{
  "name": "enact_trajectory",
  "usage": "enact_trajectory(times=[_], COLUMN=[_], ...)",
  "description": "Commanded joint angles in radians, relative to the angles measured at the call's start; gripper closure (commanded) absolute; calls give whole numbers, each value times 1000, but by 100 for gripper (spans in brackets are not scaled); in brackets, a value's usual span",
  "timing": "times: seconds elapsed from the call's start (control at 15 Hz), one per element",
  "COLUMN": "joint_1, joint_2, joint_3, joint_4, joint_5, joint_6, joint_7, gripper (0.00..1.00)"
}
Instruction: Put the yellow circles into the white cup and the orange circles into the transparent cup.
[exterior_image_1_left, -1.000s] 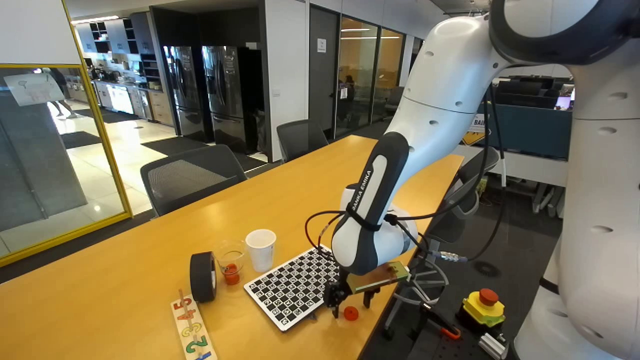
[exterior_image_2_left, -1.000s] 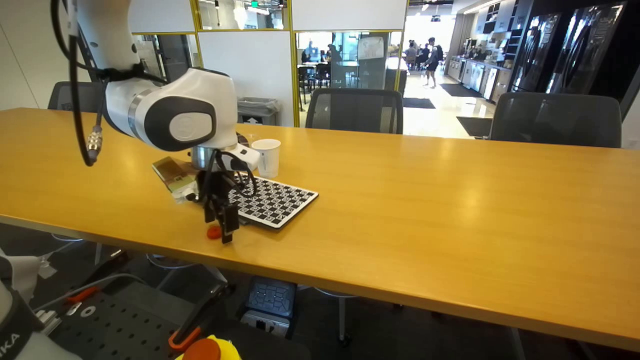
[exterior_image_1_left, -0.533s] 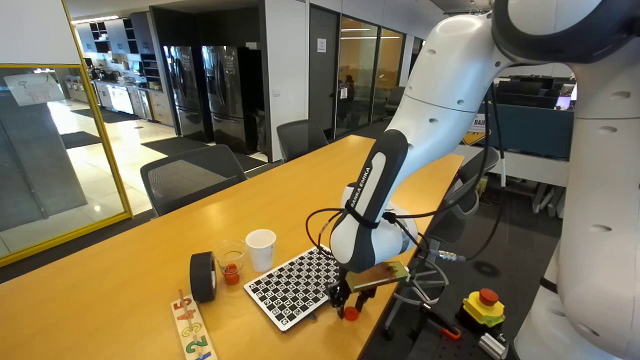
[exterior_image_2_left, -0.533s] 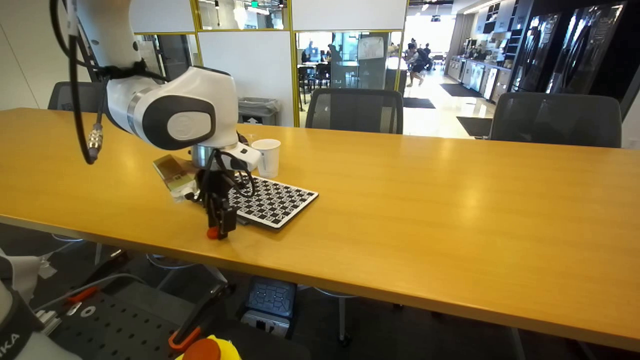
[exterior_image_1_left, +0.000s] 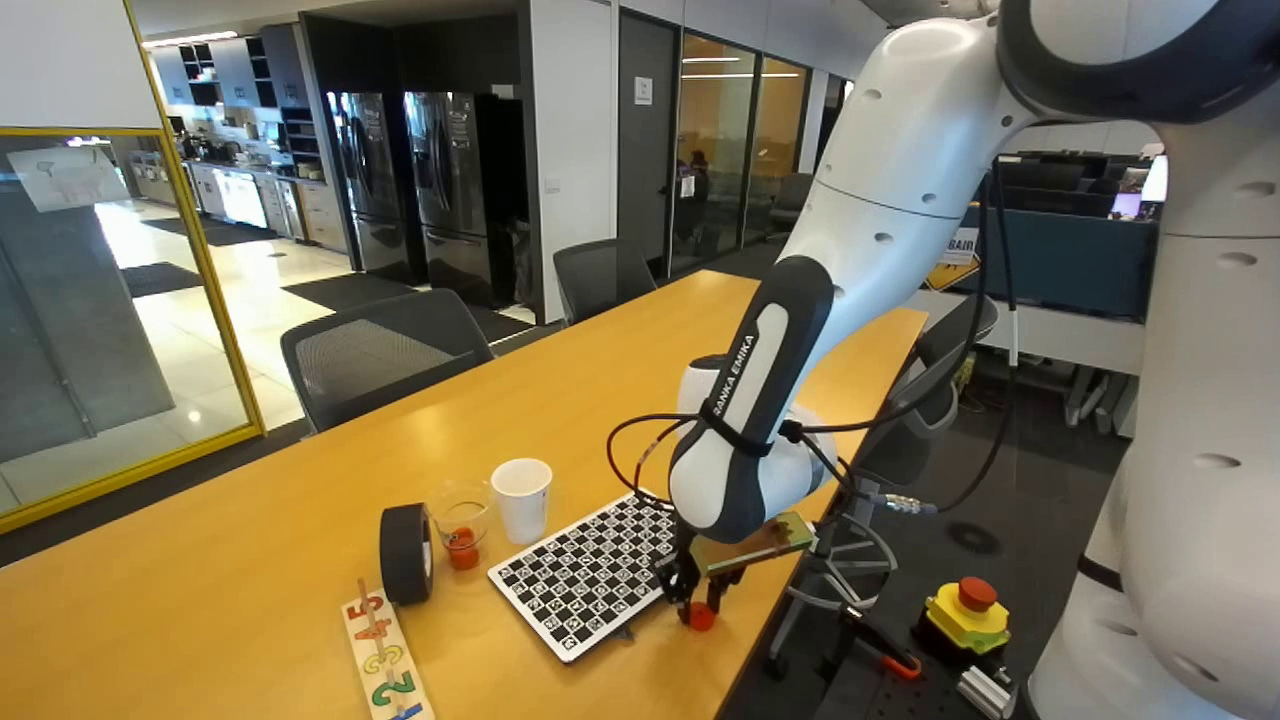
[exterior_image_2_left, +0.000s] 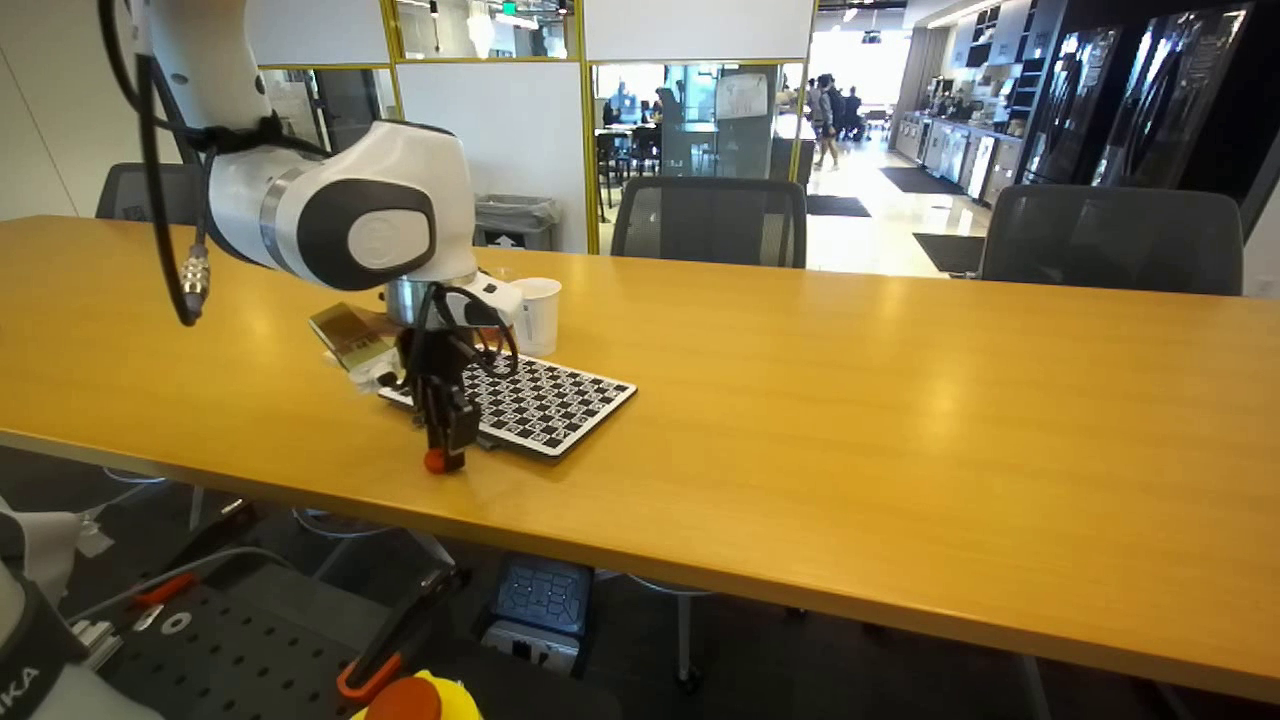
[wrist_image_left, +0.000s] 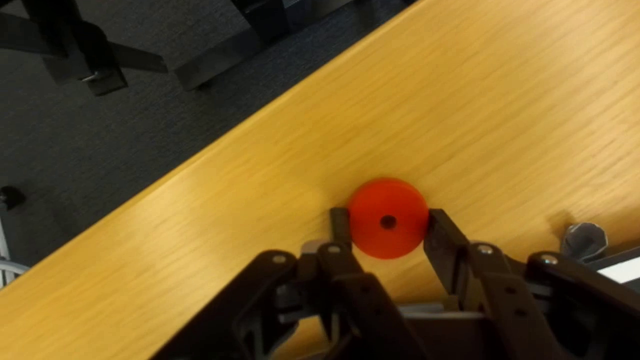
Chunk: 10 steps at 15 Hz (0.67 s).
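Note:
One of the orange circles (wrist_image_left: 389, 200), a flat disc with a dark centre hole, sits between the fingertips of my gripper (wrist_image_left: 387, 220). Both black pads (wrist_image_left: 340, 226) touch its sides, so the jaws are shut on it. In both exterior views this disc (exterior_image_1_left: 702, 617) is low, close to the tabletop; I cannot tell whether it is clear of the wood. The transparent cup (exterior_image_1_left: 462, 497) holds orange circles (exterior_image_1_left: 462, 550) at its bottom. Beside it the white cup (exterior_image_1_left: 522, 500) stands upright, its contents hidden. The yellow circles are hidden or out of view.
A checkerboard panel (exterior_image_1_left: 585, 575) lies between gripper and cups. Left of the transparent cup are a black cylinder (exterior_image_1_left: 402, 555) and a wooden number board (exterior_image_1_left: 386, 660). The table edge (wrist_image_left: 200, 155) runs close by the gripper. A small grey tube (wrist_image_left: 585, 241) lies beside the panel.
The jaws came together from wide apart and took hold of the orange disc. Gripper and disc are no higher than before. The cups have not moved.

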<state>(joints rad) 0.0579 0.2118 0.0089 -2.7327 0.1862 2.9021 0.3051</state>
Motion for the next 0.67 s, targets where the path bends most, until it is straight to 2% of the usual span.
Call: enact_trajectory(times=[0.0,0.13,0.27,0.4,0.6], joint_1=[120,141,130,97,84], joint_2=[-97,-150,-195,-216,-184], joint_3=[-149,-187,-173,-113,-38], joint_4=[-4,23,60,107,205], joint_5=[-227,-351,-448,-460,-395], joint_6=[-31,-55,-79,-87,-75], joint_7=[169,235,286,273,208], gripper=[78,78,78,78,78])
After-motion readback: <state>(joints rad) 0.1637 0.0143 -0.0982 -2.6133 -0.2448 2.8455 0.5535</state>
